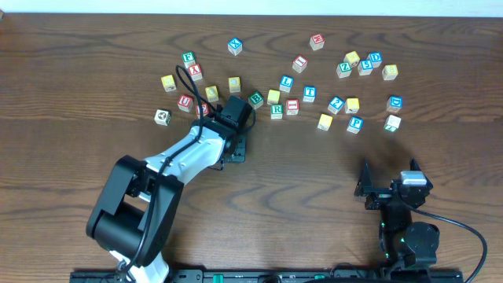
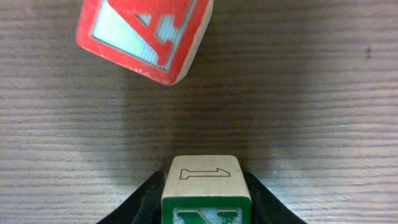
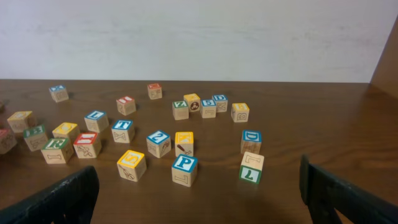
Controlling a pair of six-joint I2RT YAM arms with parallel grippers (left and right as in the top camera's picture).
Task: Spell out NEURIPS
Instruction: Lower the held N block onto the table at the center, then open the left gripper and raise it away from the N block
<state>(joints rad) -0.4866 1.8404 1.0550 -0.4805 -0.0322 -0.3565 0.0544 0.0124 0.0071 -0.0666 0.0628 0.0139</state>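
Note:
My left gripper (image 2: 205, 186) is shut on the green N cube (image 2: 206, 202), held low over the table. In the overhead view the gripper (image 1: 236, 148) covers that cube. A red A cube (image 2: 144, 34) lies tilted just ahead of it. The red U cube (image 1: 185, 101) sits to the left of the arm. The green R cube (image 1: 277, 111) (image 3: 55, 149), the yellow S cube (image 1: 324, 121) (image 3: 130, 163) and the blue P cube (image 1: 355, 123) (image 3: 185, 169) lie in the spread. I can make out a red I. My right gripper (image 1: 391, 181) (image 3: 199, 205) is open and empty near the front edge.
Many other cubes lie across the far half of the table: blue L (image 1: 286, 82), blue T (image 1: 309, 93), green L (image 1: 392, 123) (image 3: 250, 168), blue D (image 1: 394, 102) and a cluster at the far right (image 1: 361, 64). The left arm's cable loops over the cubes near U.

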